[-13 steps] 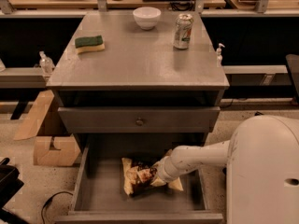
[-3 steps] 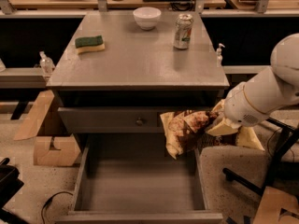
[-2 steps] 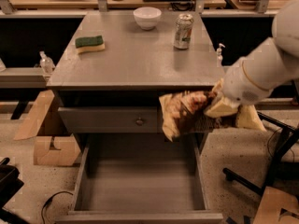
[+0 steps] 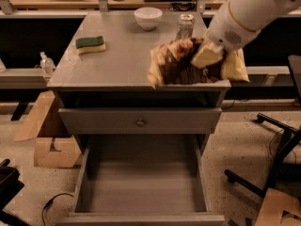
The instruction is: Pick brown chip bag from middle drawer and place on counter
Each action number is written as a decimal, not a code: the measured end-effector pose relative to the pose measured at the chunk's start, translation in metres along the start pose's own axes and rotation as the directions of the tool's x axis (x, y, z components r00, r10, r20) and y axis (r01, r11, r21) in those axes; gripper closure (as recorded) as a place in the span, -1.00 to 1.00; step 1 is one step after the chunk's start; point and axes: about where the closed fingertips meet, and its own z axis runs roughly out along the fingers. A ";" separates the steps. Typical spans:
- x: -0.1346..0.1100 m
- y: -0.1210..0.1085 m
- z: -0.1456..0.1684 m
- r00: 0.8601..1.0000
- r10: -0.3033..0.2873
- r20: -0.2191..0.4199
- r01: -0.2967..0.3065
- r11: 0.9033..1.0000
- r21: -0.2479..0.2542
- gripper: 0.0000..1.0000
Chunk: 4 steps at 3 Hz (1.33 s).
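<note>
Camera view: the gripper (image 4: pixel 207 55) holds the brown chip bag (image 4: pixel 175 64) at the front right edge of the counter (image 4: pixel 120 62).

The jaws are clamped on the bag's right side, and the crinkled foil hangs out leftward from them. Its lower edge sits about level with the counter lip, and I cannot tell whether it touches. To place it well, I judge the bag should travel further in from the lip and come down until it lies flat before release. It should also stay clear of the can (image 4: pixel 185 26) just behind it. The bare stretch between the can and the sponge (image 4: pixel 90 44) looks the safest spot. The top is flat and matte, with a white bowl (image 4: pixel 148 17) at the back. The middle drawer (image 4: pixel 141 187) stands pulled out below, without the bag. Cardboard boxes (image 4: pixel 49 147) sit on the floor to the left, and a chair base (image 4: pixel 270 171) to the right.
</note>
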 end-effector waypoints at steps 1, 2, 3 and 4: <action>-0.034 -0.041 0.004 0.998 0.026 0.049 -0.028 0.998 0.053 1.00; -0.058 -0.081 0.022 0.993 0.040 0.107 -0.051 0.993 0.105 1.00; -0.075 -0.113 0.049 0.988 0.027 0.152 -0.047 0.990 0.129 1.00; -0.088 -0.138 0.080 0.981 0.008 0.193 -0.035 0.990 0.135 1.00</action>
